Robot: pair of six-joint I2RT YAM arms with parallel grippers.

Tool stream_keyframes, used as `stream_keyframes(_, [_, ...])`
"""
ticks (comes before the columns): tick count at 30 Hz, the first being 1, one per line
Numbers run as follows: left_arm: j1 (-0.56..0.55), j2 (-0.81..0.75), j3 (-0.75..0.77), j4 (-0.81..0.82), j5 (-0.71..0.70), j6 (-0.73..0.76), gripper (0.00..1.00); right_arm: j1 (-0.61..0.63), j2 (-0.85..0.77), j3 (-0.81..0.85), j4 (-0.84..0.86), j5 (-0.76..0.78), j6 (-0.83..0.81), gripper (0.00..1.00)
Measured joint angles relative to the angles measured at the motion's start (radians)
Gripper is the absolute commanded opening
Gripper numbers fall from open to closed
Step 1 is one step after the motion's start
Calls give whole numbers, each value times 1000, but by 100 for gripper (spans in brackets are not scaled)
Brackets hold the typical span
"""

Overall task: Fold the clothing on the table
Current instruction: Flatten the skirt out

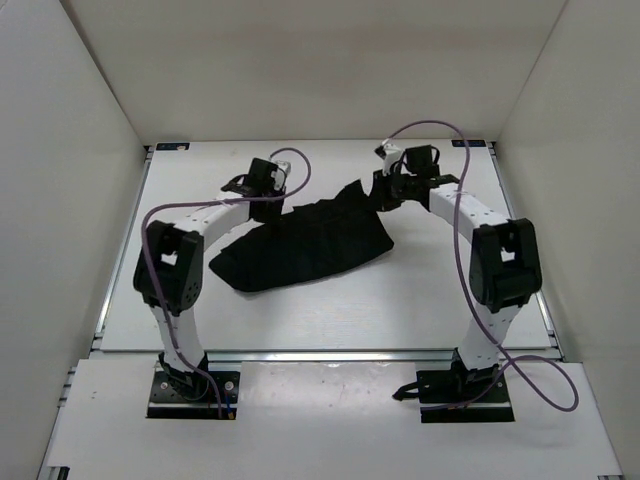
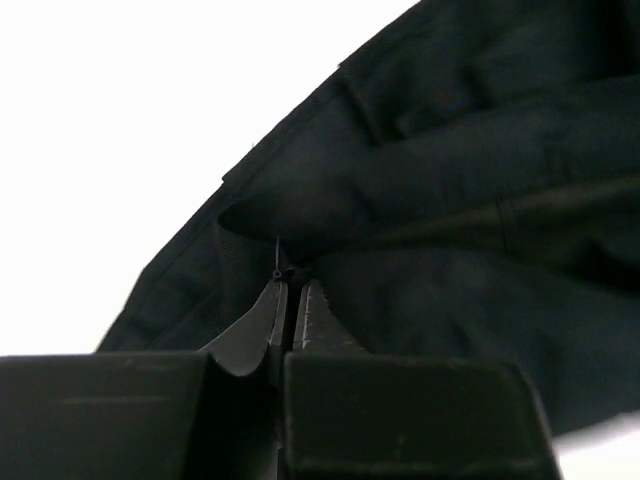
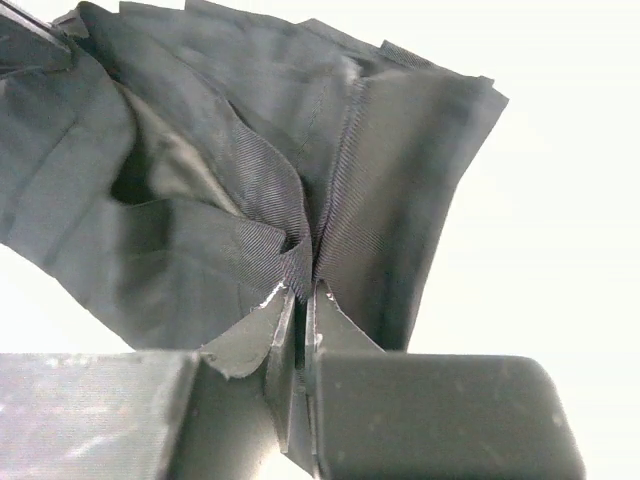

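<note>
A: Since the left gripper [image 2: 290, 285] is clamped on the far edge of the clothing [image 1: 300, 245], what matters now?

B: An even lift. The clothing lies mid-way across the table [image 1: 420, 300], and the right gripper [image 3: 303, 290] is pinched on its far right corner. I'd raise both together, keep the edge taut, carry it toward the near hem and lay it square.
</note>
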Motion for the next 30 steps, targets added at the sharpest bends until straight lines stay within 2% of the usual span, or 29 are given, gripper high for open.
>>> stream_keyframes(5, [76, -222, -50, 39, 135, -8, 0, -54, -178, -57, 24, -30, 14, 0])
stream_keyframes(10, [207, -520, -99, 133, 291, -94, 0, -150, -465, -179, 113, -107, 64, 1])
stream_keyframes(15, [205, -735, -104, 206, 373, -172, 0, -199, -637, -201, 138, -167, 108, 0])
stream_keyframes(17, [201, -780, -98, 217, 396, -196, 0, -204, -674, -201, 138, -171, 112, 0])
stream_keyframes(19, [201, -804, -93, 226, 415, -219, 0, -205, -701, -203, 138, -176, 123, 14])
stream_keyframes(21, [202, -814, -92, 226, 425, -234, 0, -208, -730, -217, 145, -180, 133, 10])
stream_keyframes(22, [202, -814, -92, 224, 428, -240, 0, -213, -744, -227, 145, -185, 135, 13])
stream_keyframes(24, [202, -813, -92, 216, 431, -249, 0, -220, -762, -235, 146, -194, 145, 0])
stream_keyframes(30, [202, -823, -97, 202, 441, -269, 0, -226, -777, -250, 171, -207, 172, 0])
